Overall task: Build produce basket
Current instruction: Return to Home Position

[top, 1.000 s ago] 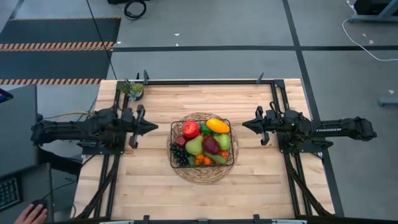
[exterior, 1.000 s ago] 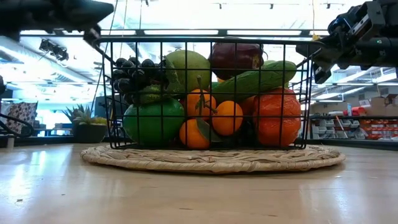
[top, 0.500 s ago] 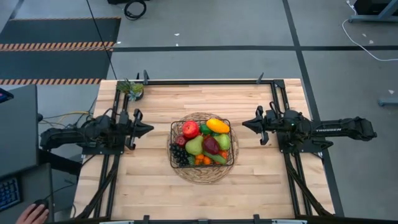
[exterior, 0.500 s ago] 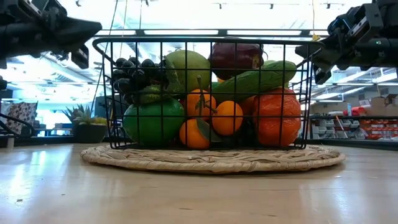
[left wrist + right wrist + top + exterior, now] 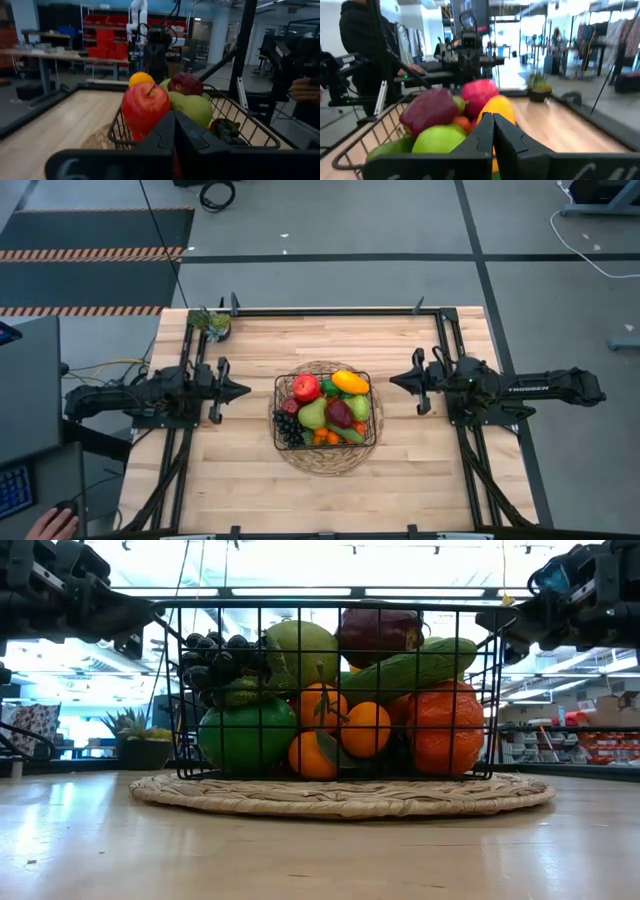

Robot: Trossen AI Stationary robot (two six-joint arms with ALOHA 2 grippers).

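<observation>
Atop the wooden table (image 5: 230,470), seen from above, the basket (image 5: 276,405) sits on a round wicker mat (image 5: 325,464), heaped with the produce (image 5: 325,412). The left gripper (image 5: 243,390) and right gripper (image 5: 395,382) hover well apart from it on either side. At table height, fruit fills the mesh to its rim. The left wrist camera shows jaws pressed together, empty, facing a red apple (image 5: 145,106). The right wrist camera shows jaws likewise closed, holding nothing.

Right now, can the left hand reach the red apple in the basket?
Probably yes. The red apple sits on top, on the basket's side facing the left hand, with only table between. The shut hand must open first.
</observation>
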